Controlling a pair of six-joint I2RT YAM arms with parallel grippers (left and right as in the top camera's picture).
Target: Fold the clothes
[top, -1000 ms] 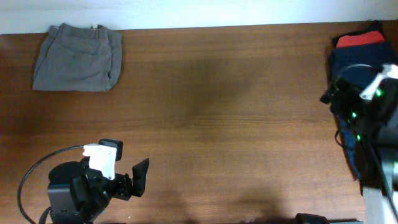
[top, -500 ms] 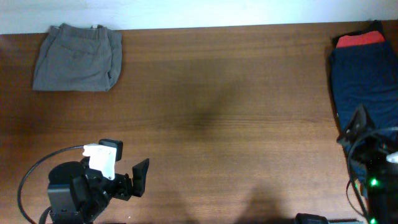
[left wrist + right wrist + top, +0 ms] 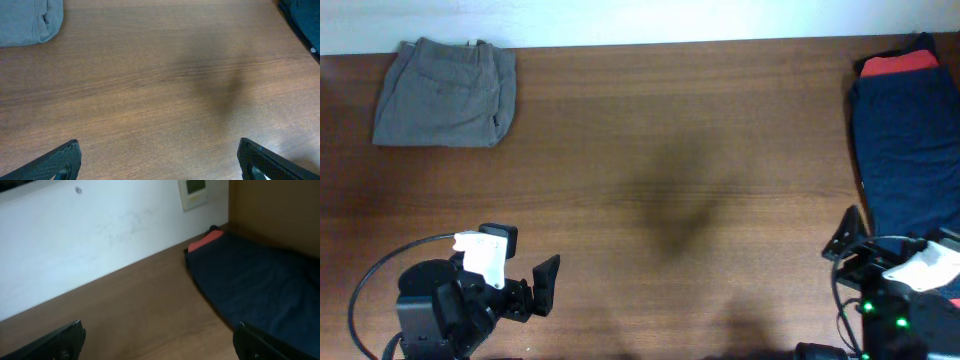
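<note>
The grey-olive shorts point(image 3: 445, 91) lie folded into a neat rectangle at the table's far left corner; one corner of them shows in the left wrist view point(image 3: 27, 20). My left gripper point(image 3: 542, 285) is open and empty at the near left edge, far from the shorts; its fingertips frame bare wood in its wrist view point(image 3: 159, 160). My right gripper point(image 3: 848, 240) is open and empty at the near right edge, its fingertips low in its wrist view point(image 3: 157, 340).
A dark navy garment point(image 3: 910, 150) lies along the right edge with a red garment point(image 3: 900, 64) under its far end; both show in the right wrist view point(image 3: 255, 275). A white wall point(image 3: 100, 235) with a small panel stands behind the table.
My right arm has pulled back from over the navy garment to the near right edge, empty. The left arm and the shorts have not moved.
</note>
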